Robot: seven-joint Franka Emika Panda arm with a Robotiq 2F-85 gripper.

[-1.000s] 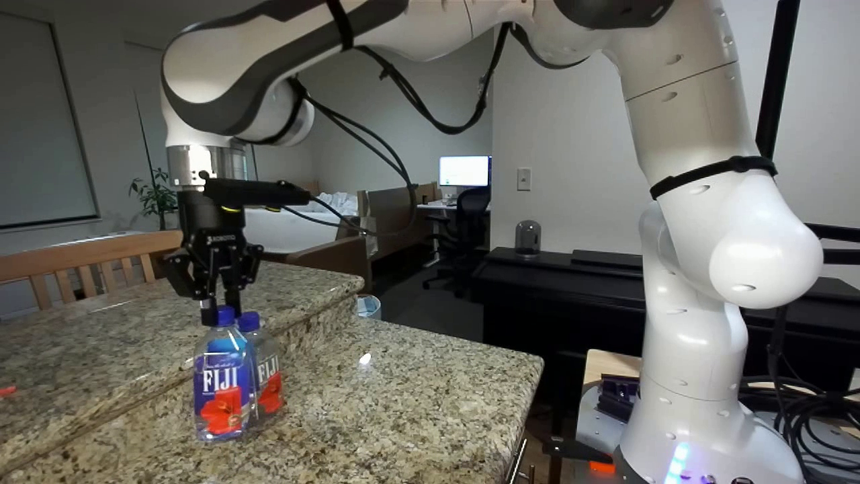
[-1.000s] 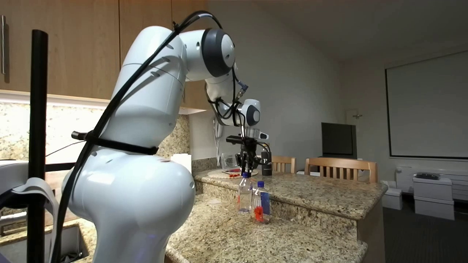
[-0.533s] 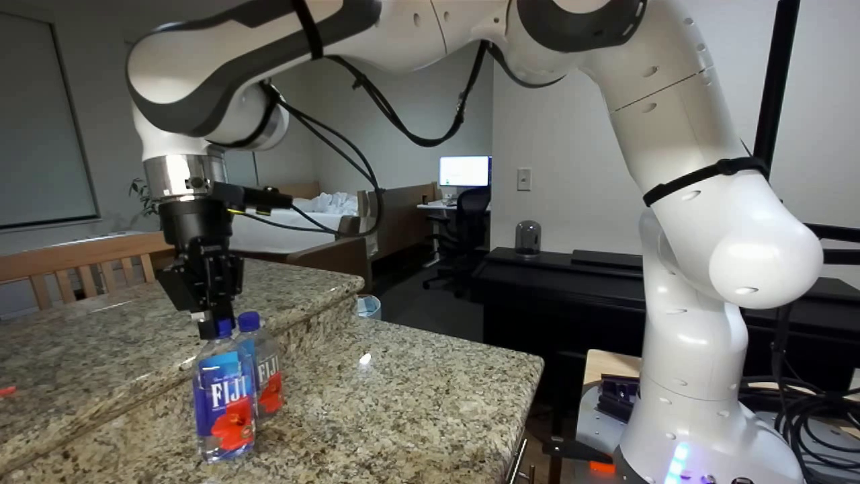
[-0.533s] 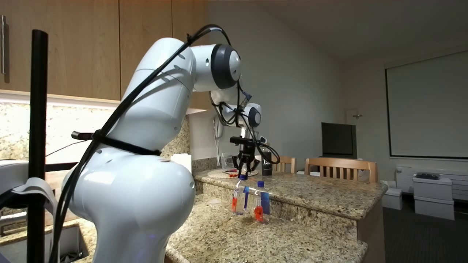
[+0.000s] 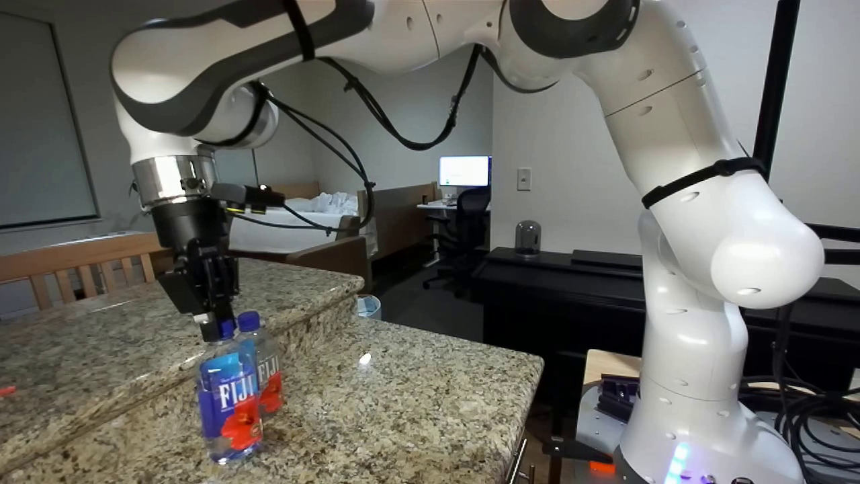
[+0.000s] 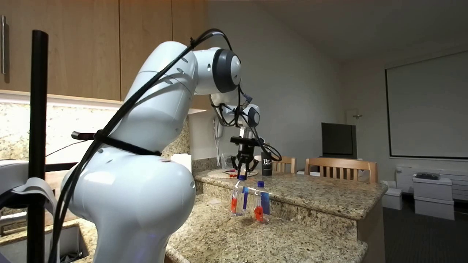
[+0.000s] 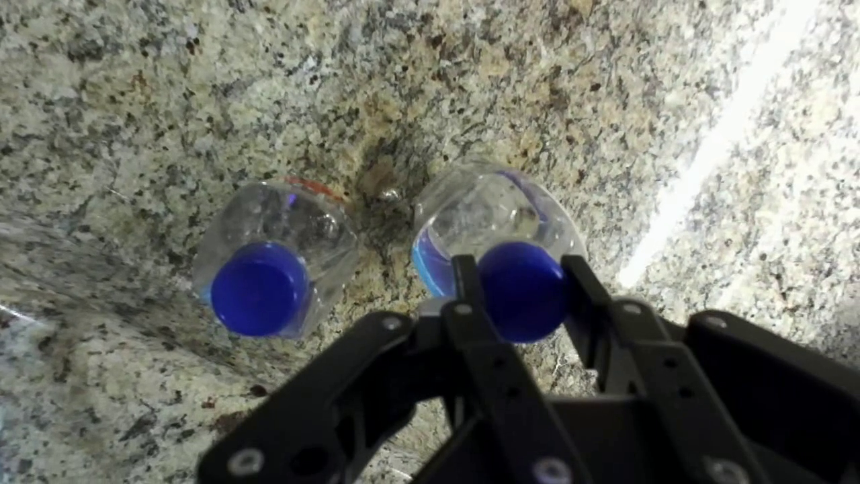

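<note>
A clear FIJI water bottle (image 5: 232,403) with a blue cap (image 7: 523,292) is in my gripper (image 7: 519,272). The two black fingers are shut on the cap from both sides. The held bottle shows in an exterior view (image 6: 239,199) too, leaning a little; I cannot tell whether its base touches the counter. In the exterior views the gripper (image 5: 218,327) is above the bottle, pointing down and slightly tilted. A second FIJI bottle (image 5: 270,376) with a blue cap stands upright close by, apart from the held one in the wrist view (image 7: 269,269).
The bottles are over a lower granite counter (image 5: 403,396), beside a step up to a raised granite ledge (image 6: 310,186). On the ledge are a dark tall bottle (image 6: 266,164) and a round mat (image 6: 215,174) with red items. Wooden chairs (image 6: 340,164) stand behind. A sink (image 6: 73,241) is near the arm's base.
My gripper and the held bottle have moved away from the second bottle, leftward in one exterior picture and toward the camera in another. The bottle has tilted and turned slightly. The second bottle has not moved.
</note>
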